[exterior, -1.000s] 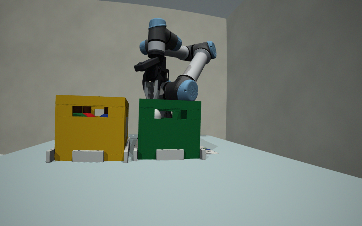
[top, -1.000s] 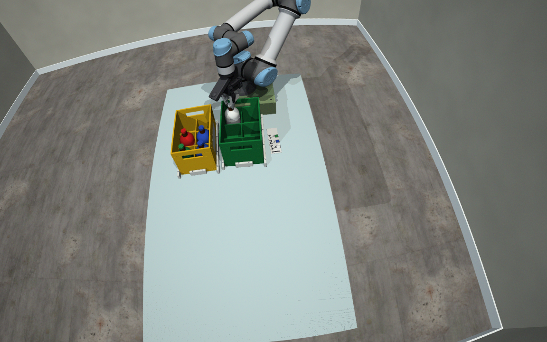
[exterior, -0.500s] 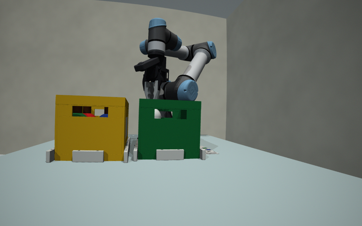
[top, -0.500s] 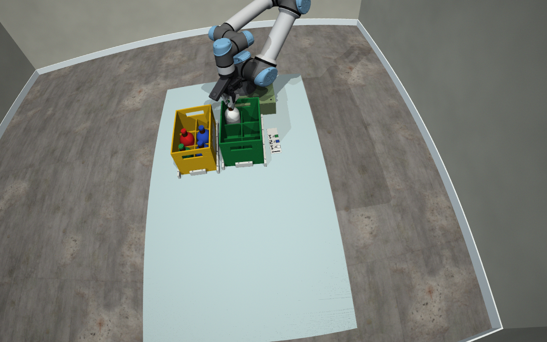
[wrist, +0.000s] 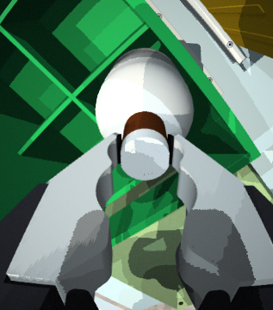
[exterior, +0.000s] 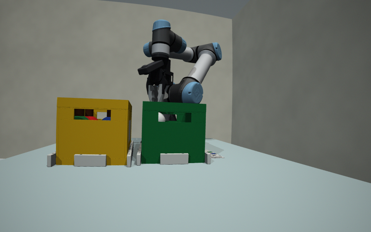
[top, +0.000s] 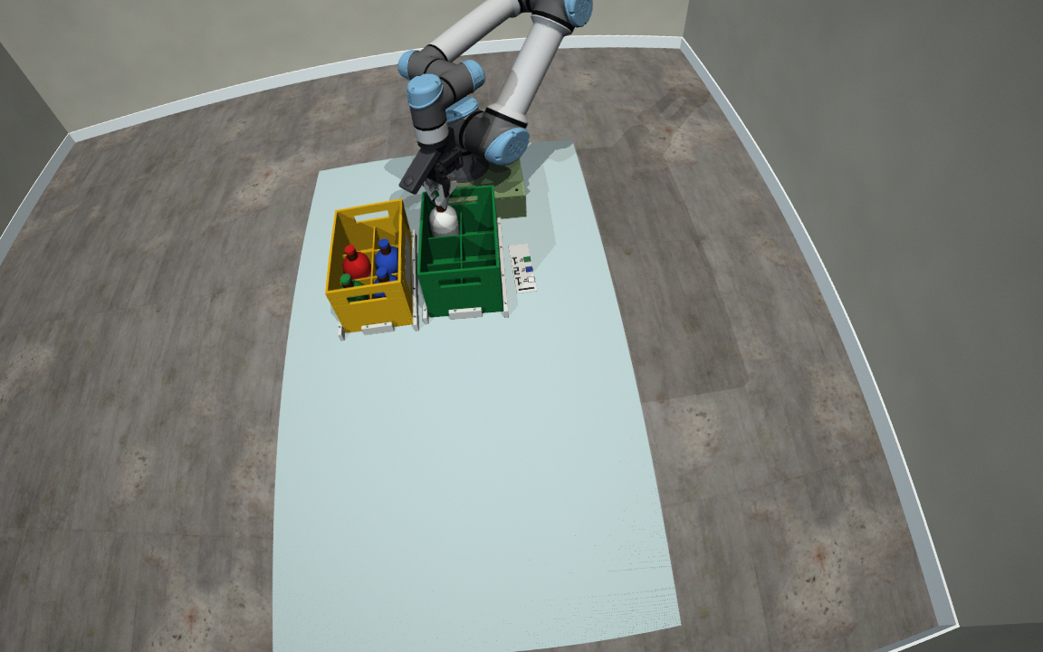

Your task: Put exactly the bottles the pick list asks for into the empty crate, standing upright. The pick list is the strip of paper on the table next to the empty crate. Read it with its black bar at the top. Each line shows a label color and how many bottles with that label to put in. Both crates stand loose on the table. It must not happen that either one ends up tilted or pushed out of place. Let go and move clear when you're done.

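Observation:
My gripper [wrist: 144, 136] is shut on the neck of a white bottle [wrist: 145, 103] and holds it upright inside the back left compartment of the green crate [top: 458, 251]. The same white bottle [top: 444, 218] shows in the overhead view, and through the green crate's handle slot in the low front view [exterior: 161, 116]. The yellow crate [top: 372, 267] to the left holds a red bottle [top: 356, 261], a blue bottle [top: 385, 257], a green bottle [top: 346, 280] and a second blue bottle, partly hidden. The pick list [top: 522, 268] lies right of the green crate.
Grey stops [exterior: 89, 160] stand at the feet of both crates. A camouflage-green block [top: 509, 194] stands behind the green crate, by the arm's base. The green crate's other compartments are empty.

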